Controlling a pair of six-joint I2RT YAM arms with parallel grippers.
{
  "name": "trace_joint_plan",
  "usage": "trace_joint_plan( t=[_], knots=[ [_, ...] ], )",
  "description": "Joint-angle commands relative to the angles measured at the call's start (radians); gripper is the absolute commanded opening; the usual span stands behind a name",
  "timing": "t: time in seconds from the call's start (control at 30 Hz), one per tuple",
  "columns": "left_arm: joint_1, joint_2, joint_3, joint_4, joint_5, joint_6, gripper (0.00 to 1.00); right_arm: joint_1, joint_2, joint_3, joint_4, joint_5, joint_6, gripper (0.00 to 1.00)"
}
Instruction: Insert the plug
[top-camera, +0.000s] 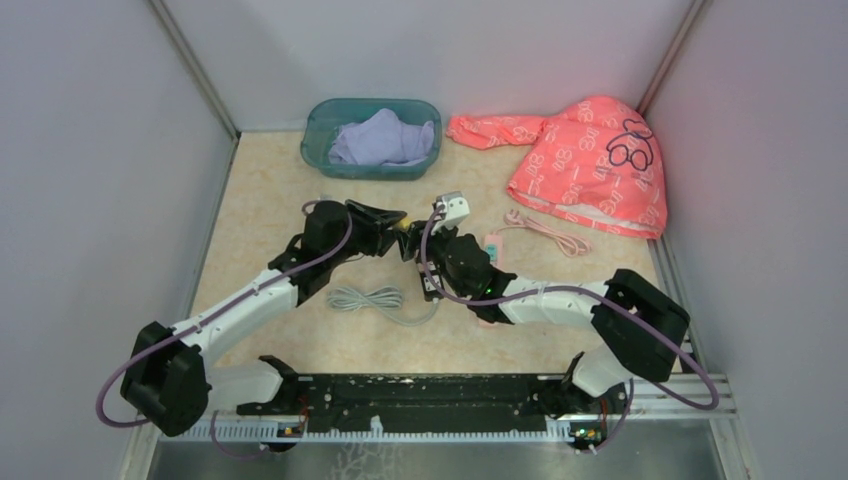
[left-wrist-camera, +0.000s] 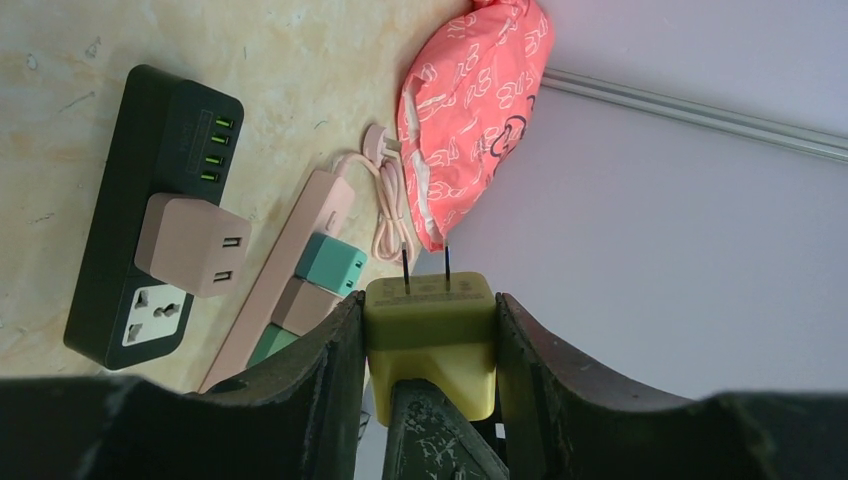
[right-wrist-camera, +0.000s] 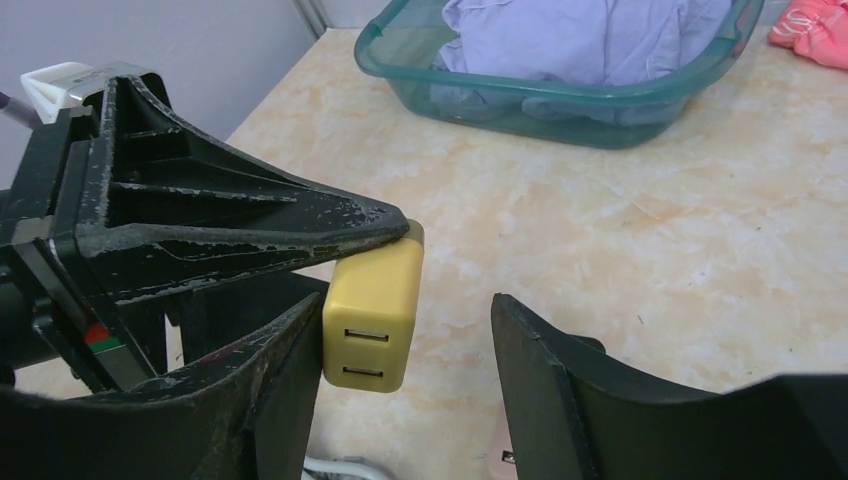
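The plug (left-wrist-camera: 430, 320) is a yellow charger block with two prongs pointing away from me. My left gripper (left-wrist-camera: 429, 298) is shut on its sides and holds it above the table. In the right wrist view the plug (right-wrist-camera: 375, 310) shows its face with two USB slots, between the fingers of my right gripper (right-wrist-camera: 408, 300). The right gripper's left finger lies against the plug, and a gap separates the plug from the other finger. A black power strip (left-wrist-camera: 150, 200) carrying a pink adapter (left-wrist-camera: 190, 243) lies on the table beside a pink power strip (left-wrist-camera: 300, 240).
A teal basin (top-camera: 370, 135) with a lilac cloth stands at the back. A pink garment (top-camera: 590, 160) lies at the back right, with a pink cable (top-camera: 545, 230) in front of it. A white cable (top-camera: 370, 298) is coiled under the arms. Walls close in both sides.
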Motion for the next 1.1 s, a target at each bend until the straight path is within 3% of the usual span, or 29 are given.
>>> trace_joint_plan(
  t=[0.0, 0.47, 0.67, 1.0, 1.07],
  knots=[
    [-0.015, -0.014, -0.001, 0.047, -0.032, -0.051, 0.26, 0.015, 0.021, 0.053, 0.069, 0.035, -0.016, 0.6],
    [-0.028, -0.011, -0.025, 0.081, -0.023, -0.081, 0.26, 0.017, 0.034, 0.035, 0.139, 0.071, 0.0, 0.52],
    [-0.029, -0.005, -0.033, 0.079, -0.014, -0.091, 0.27, 0.017, 0.031, 0.025, 0.161, 0.065, -0.009, 0.41],
    [-0.032, -0.019, -0.056, 0.067, -0.031, -0.078, 0.55, 0.017, -0.022, -0.004, 0.098, 0.015, -0.038, 0.02],
    [-0.03, -0.031, -0.061, 0.057, -0.051, -0.058, 0.61, 0.017, -0.046, -0.006, 0.054, 0.007, -0.037, 0.0]
  ],
)
